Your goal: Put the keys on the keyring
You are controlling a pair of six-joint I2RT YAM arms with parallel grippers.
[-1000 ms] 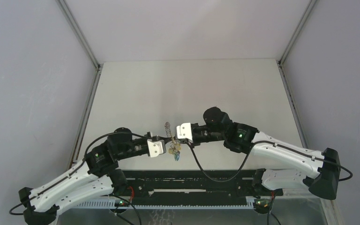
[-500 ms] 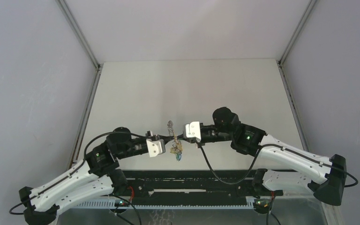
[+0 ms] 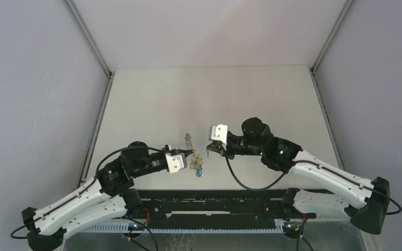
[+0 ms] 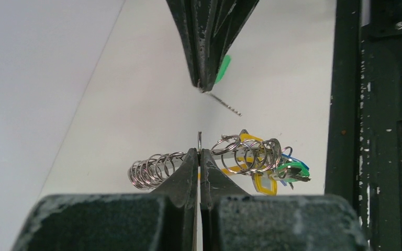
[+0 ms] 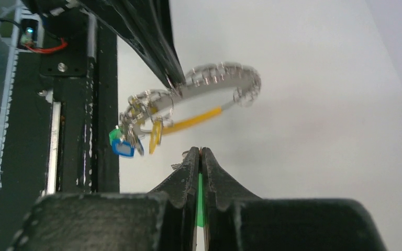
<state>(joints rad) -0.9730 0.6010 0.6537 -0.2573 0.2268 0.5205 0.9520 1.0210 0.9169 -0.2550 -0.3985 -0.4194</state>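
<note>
The left claw is clamped tight on the keyring, holding it above the desk, apparently to steady it for threading. The right claw grips a green key, blade pointing sideways, just apart from the ring. Other keys hang from it.

Bright, even, soft light; the keyring looks blurred in the right wrist view.

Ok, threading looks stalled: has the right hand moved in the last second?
Yes. The right hand, gripping a green key, has backed off rightward, toward the right edge of the table, opening a gap to the keyring.
</note>
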